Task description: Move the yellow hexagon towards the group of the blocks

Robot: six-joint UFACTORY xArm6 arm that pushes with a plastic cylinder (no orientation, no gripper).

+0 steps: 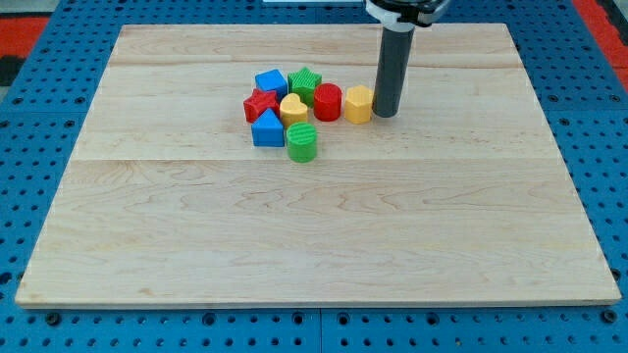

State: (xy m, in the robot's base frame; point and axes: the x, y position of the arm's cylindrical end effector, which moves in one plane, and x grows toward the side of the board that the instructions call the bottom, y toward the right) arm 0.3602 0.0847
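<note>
The yellow hexagon [358,103] lies on the wooden board, just right of the red round block [328,102] at the right end of the group. The group holds a blue cube [271,82], a green star [306,83], a red star [260,104], a yellow heart [292,108], a blue triangular block [267,128] and a green cylinder [302,142]. My tip [385,113] stands on the board right against the hexagon's right side. The dark rod rises from it to the view's top.
The wooden board [314,226] lies on a blue perforated table [29,186]. The board's edges run near the view's left, right and bottom.
</note>
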